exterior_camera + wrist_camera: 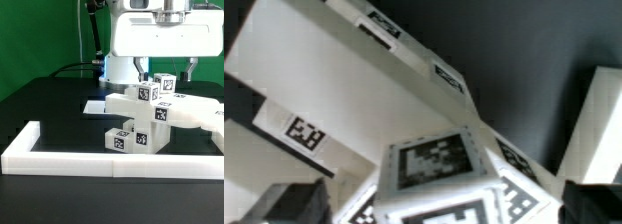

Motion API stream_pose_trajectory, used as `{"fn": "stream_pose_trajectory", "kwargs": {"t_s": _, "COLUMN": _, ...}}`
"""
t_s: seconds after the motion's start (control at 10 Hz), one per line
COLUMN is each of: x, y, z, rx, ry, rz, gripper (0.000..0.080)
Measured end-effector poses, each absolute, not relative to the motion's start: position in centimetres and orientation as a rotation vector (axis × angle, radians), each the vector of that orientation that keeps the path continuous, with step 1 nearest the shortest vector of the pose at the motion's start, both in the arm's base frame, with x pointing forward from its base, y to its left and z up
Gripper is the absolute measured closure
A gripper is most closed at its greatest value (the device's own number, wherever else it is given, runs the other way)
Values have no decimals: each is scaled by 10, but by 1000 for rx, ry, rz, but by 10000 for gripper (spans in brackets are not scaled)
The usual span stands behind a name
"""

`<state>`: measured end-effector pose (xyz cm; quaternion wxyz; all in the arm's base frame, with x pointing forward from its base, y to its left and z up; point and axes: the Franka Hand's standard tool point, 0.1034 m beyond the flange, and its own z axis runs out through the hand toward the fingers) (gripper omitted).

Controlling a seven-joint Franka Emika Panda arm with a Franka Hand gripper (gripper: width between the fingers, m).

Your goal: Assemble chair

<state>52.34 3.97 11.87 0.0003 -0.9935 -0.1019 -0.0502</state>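
Matt white plastic chair (150,112)

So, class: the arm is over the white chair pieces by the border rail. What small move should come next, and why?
Probably lower straight down and close the jaws on the tagged block. The wrist view shows it right below, the jaws stand open and hold nothing, and the chair pieces lie stacked against the rail.

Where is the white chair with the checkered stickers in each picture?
Exterior view: the chair stands in the middle, on the black table, behind the white border rail.
Wrist view: the chair fills most of the picture, seen very close.
Shared landmark: the black-and-white square tags on the chair's pieces.
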Motion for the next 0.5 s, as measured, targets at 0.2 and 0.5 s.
{"fn": "stream_pose_trajectory", "kwargs": {"t_s": 0.2, "x": 523, "y": 40, "z": 119, "rx": -3120, "ry": -326, "rz": -157, "gripper": 201}}
{"fn": "stream_pose_trajectory", "kwargs": {"t_s": 0.5, "x": 523, "y": 40, "z": 118, "rx": -3125, "ry": -226, "rz": -157, "gripper": 512}}
